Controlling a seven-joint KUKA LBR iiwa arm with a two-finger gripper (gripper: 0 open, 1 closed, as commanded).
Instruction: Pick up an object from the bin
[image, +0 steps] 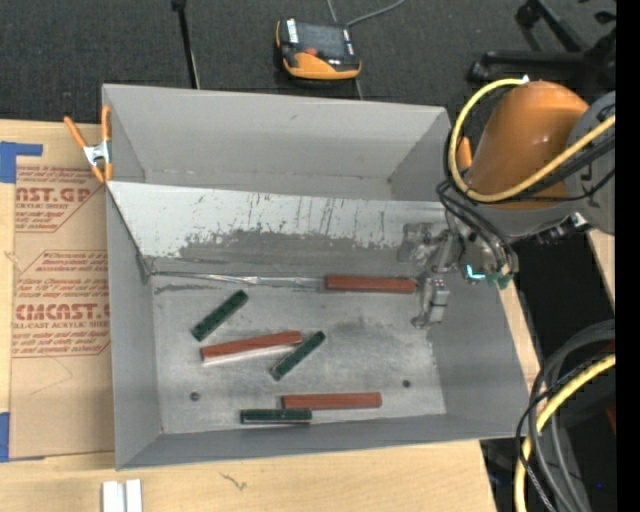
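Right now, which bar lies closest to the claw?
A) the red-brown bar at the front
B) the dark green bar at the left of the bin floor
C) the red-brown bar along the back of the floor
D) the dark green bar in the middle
C: the claw is just off the right end of the red-brown bar, which lies along the back of the bin floor.
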